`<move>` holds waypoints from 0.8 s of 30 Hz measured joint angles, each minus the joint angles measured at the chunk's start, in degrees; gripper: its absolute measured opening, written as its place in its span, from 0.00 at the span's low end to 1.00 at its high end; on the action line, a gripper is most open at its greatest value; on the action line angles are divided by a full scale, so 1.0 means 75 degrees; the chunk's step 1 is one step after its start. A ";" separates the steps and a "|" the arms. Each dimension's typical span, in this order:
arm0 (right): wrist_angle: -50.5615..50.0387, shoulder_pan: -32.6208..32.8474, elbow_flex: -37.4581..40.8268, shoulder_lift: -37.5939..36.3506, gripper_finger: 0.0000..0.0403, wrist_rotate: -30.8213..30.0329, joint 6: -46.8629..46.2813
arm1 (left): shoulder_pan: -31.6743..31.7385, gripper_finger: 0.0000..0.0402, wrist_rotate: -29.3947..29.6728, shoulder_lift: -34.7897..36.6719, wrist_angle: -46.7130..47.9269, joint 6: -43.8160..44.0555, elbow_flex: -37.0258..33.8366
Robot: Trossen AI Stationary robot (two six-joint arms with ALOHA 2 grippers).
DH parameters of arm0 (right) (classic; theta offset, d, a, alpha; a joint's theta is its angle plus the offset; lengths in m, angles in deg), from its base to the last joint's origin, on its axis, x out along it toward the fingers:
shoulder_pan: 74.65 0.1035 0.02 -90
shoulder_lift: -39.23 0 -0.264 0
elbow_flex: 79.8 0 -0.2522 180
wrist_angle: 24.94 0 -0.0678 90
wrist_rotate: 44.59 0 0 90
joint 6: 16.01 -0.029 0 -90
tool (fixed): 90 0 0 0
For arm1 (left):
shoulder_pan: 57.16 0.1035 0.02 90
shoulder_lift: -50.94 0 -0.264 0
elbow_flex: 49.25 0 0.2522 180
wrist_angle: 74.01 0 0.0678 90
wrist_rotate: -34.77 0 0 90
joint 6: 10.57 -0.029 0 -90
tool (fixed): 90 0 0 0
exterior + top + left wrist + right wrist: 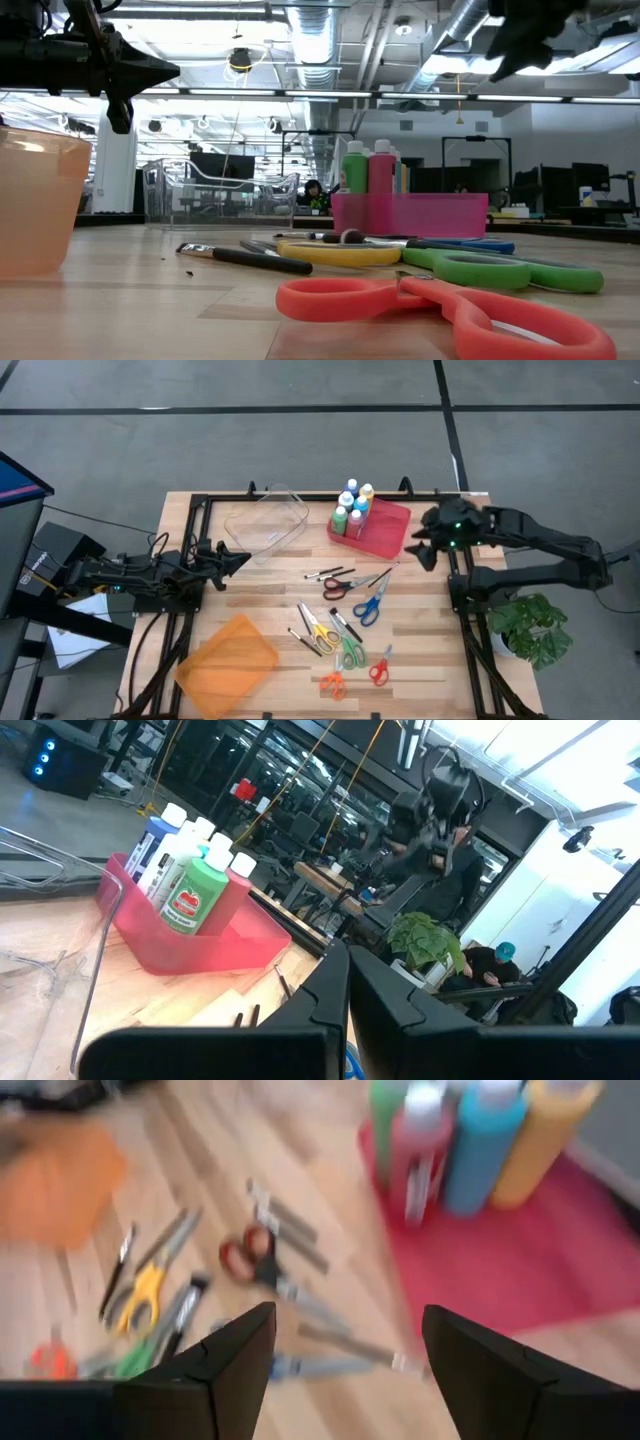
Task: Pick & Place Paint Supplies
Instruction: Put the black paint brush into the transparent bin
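Note:
Several small paint bottles (353, 508) with white caps stand upright in the left end of a red bin (388, 532). They also show in the low view (368, 165), left wrist view (190, 870) and right wrist view (470, 1140). My right gripper (420, 550) hangs open in the air just right of the red bin, above table height (520, 40), with its fingers partly apart (350, 1320). My left gripper (243, 557) is shut and hovers over the table's left part (165, 70), pointing toward the bin (347, 955). Neither touches anything.
A clear plastic container (268, 520) sits left of the red bin, and an orange bin (228, 665) stands at the near left corner. Several scissors (347, 652) and brushes (330, 572) lie scattered across the middle and near part of the table. A potted plant (530, 628) stands off the right edge.

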 joint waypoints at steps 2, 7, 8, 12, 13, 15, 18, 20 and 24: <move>-0.0290 0.0297 0.0000 0.0194 0.62 -0.0003 -0.0206 | -0.0001 0.01 0.0002 0.0000 0.0000 0.0000 0.0000; -0.0681 0.0956 0.0003 0.0767 0.62 -0.0119 -0.0303 | -0.0001 0.01 0.0002 0.0000 0.0000 -0.0001 0.0000; -0.0699 0.1057 0.0022 0.0885 0.62 -0.0174 -0.0300 | -0.0003 0.01 0.0002 0.0000 0.0000 0.0000 0.0000; -0.0688 0.1395 0.0241 0.1309 0.62 -0.0186 -0.0137 | 0.0000 0.01 0.0002 0.0000 0.0000 0.0000 0.0000; -0.0642 0.1466 0.0312 0.1414 0.62 -0.0184 -0.0095 | 0.0000 0.01 0.0002 0.0000 0.0000 0.0000 0.0000; -0.0526 0.1622 0.0487 0.1598 0.62 -0.0184 -0.0040 | -0.0002 0.01 0.0002 0.0000 0.0001 0.0000 0.0000; -0.0155 0.1891 0.0784 0.1811 0.62 -0.0178 -0.0011 | -0.0001 0.01 0.0002 0.0000 0.0000 0.0000 0.0000; 0.0028 0.2063 0.0935 0.1960 0.62 -0.0171 -0.0013 | -0.0003 0.01 0.0002 0.0000 0.0000 0.0000 0.0000; 0.0478 0.2326 0.1228 0.2292 0.62 -0.0175 0.0033 | -0.0002 0.01 0.0002 0.0000 0.0000 0.0000 0.0000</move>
